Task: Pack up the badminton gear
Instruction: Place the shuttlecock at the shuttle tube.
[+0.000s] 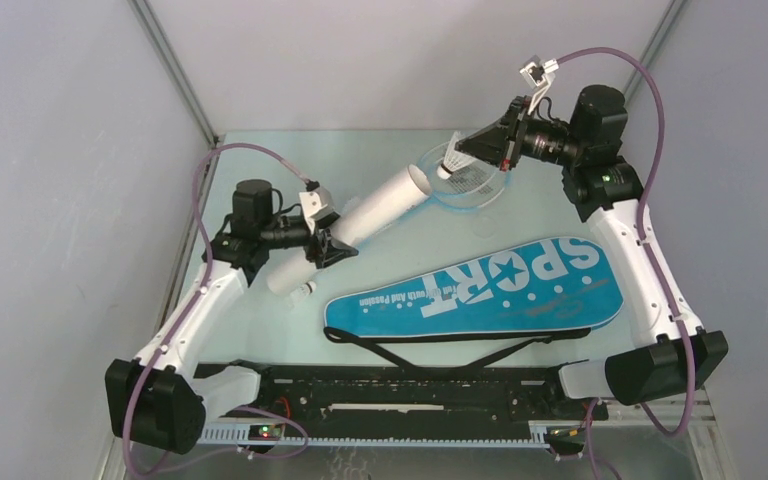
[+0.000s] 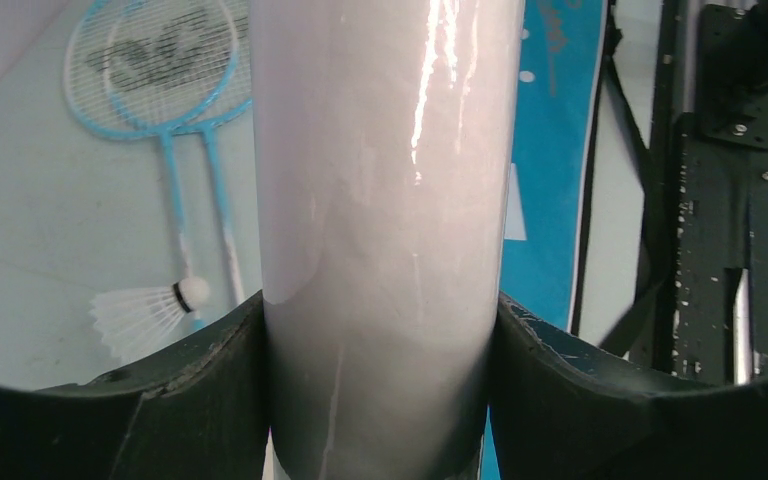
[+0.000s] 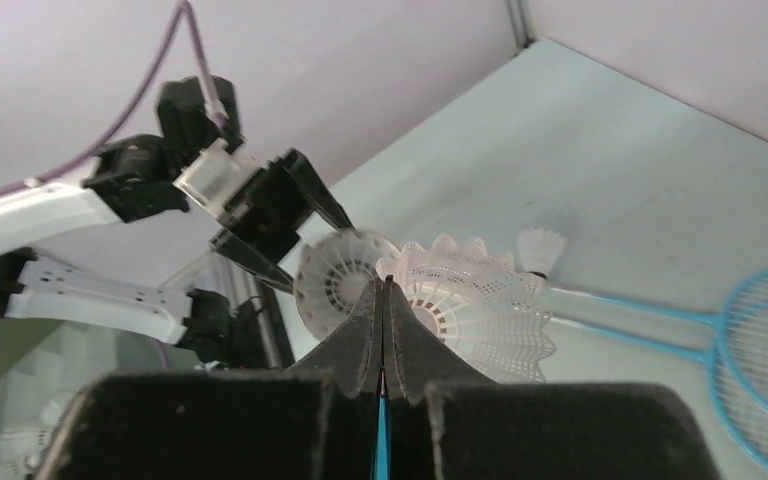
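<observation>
My left gripper (image 1: 328,243) is shut on the long white tube (image 1: 360,222) and holds it tilted, its open mouth (image 1: 418,180) facing up and right. In the left wrist view the tube (image 2: 385,180) fills the gap between the fingers (image 2: 200,390). My right gripper (image 1: 460,152) is shut on the skirt of a white shuttlecock (image 1: 450,163), held just right of the tube mouth. In the right wrist view the gripper (image 3: 382,288) pinches the shuttlecock (image 3: 480,305) beside the tube mouth (image 3: 338,275). Two light-blue rackets (image 1: 475,183) lie beneath. The blue SPORT bag (image 1: 490,290) lies in front.
One loose shuttlecock (image 2: 145,315) lies by the racket shafts (image 2: 195,190), and another (image 3: 540,250) lies further along them. A small white piece (image 1: 305,291) lies by the tube's lower end. The bag's black strap (image 1: 430,345) trails toward the black rail (image 1: 400,395) at the near edge.
</observation>
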